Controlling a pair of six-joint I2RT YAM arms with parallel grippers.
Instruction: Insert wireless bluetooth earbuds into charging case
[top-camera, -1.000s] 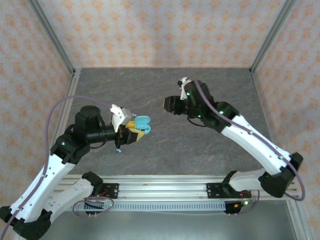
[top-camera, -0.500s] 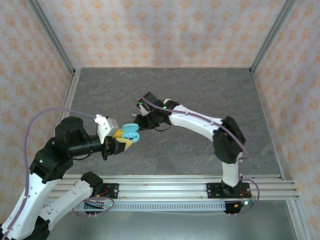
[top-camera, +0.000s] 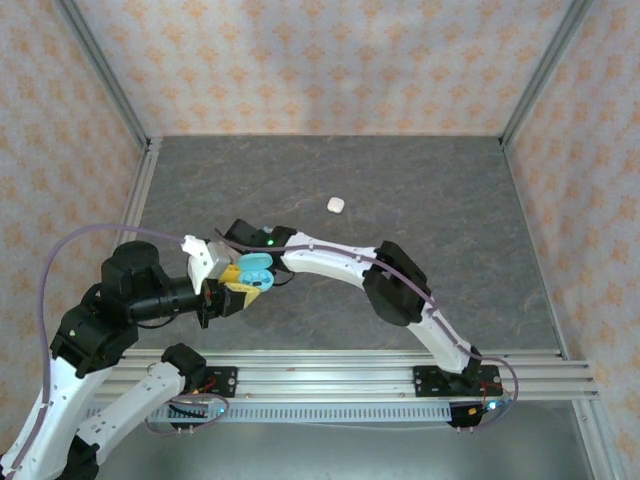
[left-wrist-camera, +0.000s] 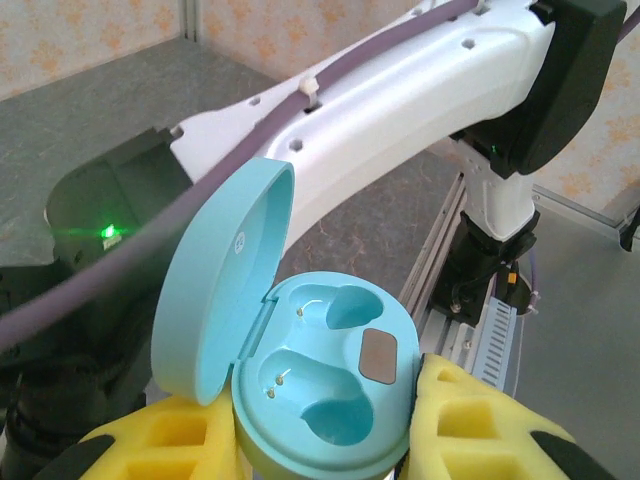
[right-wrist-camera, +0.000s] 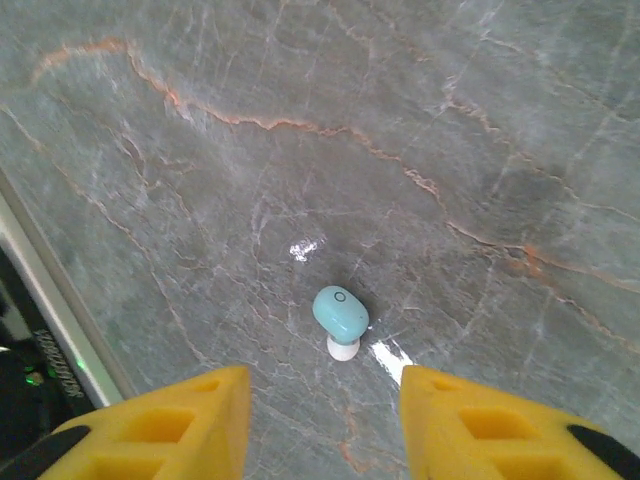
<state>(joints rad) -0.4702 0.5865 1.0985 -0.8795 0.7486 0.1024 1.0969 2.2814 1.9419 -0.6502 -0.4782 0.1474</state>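
Note:
An open teal charging case (left-wrist-camera: 335, 395) sits between the yellow fingers (left-wrist-camera: 490, 430) of my left gripper (left-wrist-camera: 325, 440), which is shut on it. Its lid (left-wrist-camera: 215, 285) stands up to the left and both wells are bare. In the top view the case (top-camera: 257, 267) hangs left of centre at my left gripper (top-camera: 238, 282). One teal earbud (right-wrist-camera: 341, 316) with a white tip lies on the stone table. My right gripper (right-wrist-camera: 325, 425) hovers open just above it, a finger (right-wrist-camera: 175, 425) on each side, not touching. The other earbud shows in part on the table, just behind my right gripper's wrist.
My right arm (top-camera: 330, 262) stretches across the table to the left and passes close behind the case. A small white object (top-camera: 335, 204) lies at the back middle. The aluminium rail (top-camera: 330, 375) runs along the near edge, and patterned walls enclose the table.
My right arm has swung from the centre right far over to the left, ending beside the left gripper. The left gripper has drawn the case slightly down and left. The white object is now uncovered.

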